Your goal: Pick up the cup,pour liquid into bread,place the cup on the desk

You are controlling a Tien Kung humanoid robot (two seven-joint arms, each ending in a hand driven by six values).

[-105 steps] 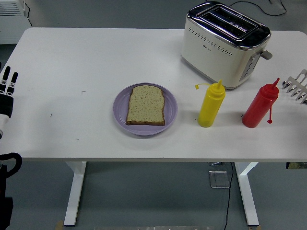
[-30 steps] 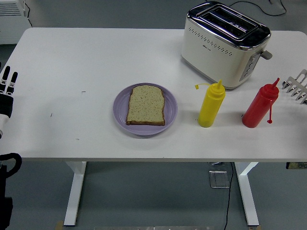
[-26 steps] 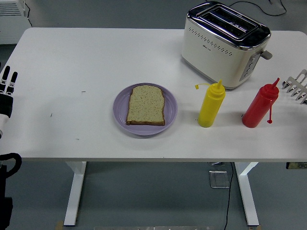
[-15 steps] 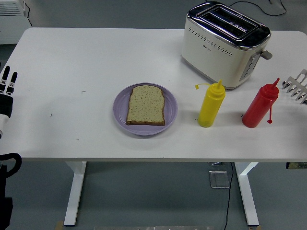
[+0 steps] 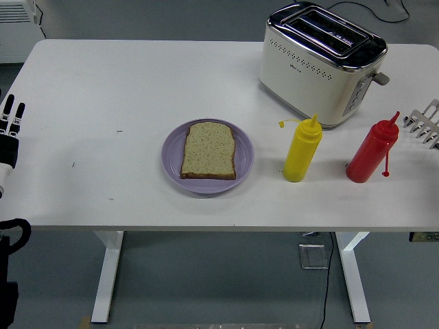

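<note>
Right robot hand (image 5: 425,123), fingers spread and empty, sits near the red bottle (image 5: 371,152).

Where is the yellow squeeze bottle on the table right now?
In the head view, the yellow squeeze bottle stands upright right of centre, between the purple plate holding the bread and the red squeeze bottle, just in front of the toaster.

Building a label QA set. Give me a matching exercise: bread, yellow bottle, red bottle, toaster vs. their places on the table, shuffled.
Things:
1. bread
2. yellow bottle
3. red bottle
4. toaster

Places:
A. far right corner area
B. on the purple plate
C. nearest the right edge, near the silver hand
D. between plate and red bottle

Pairs: 1-B, 2-D, 3-C, 4-A
</note>
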